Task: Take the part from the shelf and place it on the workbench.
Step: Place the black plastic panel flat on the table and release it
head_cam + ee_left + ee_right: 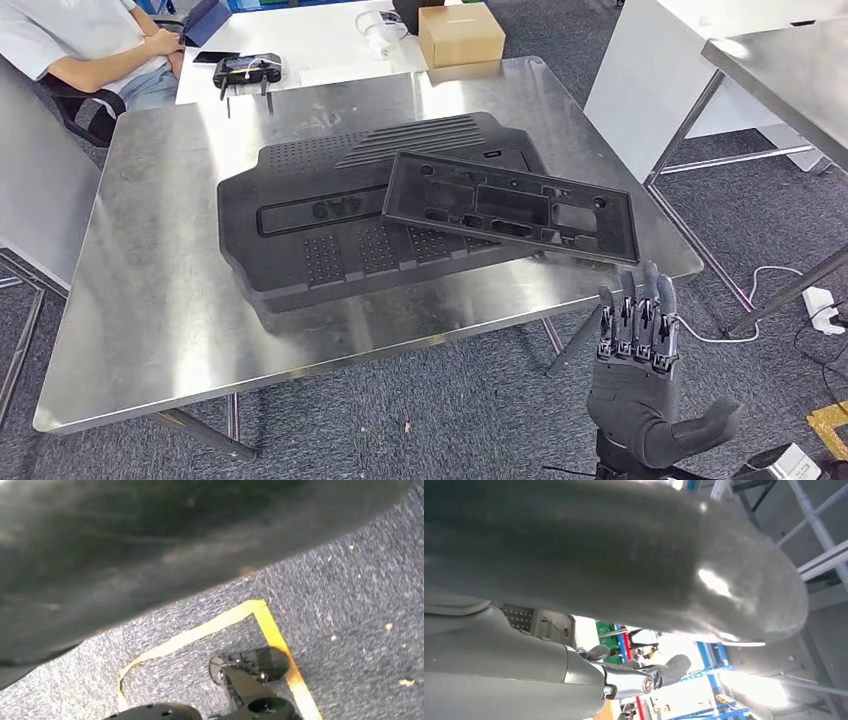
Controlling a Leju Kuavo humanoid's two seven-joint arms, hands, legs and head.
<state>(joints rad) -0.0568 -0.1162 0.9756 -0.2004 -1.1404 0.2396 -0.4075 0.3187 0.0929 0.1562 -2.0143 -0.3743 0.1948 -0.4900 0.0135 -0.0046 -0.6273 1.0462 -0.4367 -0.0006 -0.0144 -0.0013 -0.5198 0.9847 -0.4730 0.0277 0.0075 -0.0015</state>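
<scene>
Desk point(150, 300): large moulded part point(300, 225) lying at centre; smaller frame part point(510, 207) resting on its right half, overhanging; cardboard box point(460, 35) sitting behind; right robot hand point(640, 385) hovering before the desk's right front edge

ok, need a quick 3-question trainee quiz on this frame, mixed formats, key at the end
1. True or false: the right hand grips the flat black part.
2. Multiple choice: what does the flat black part rest on? A) the carpet B) the large black moulded panel on the steel workbench C) the cardboard box
3. Fill in: in the head view the right hand is raised in front of the workbench's near edge, its fingers pointing ____ and holding nothing.

Key: 1 false; 2 B; 3 up
</scene>
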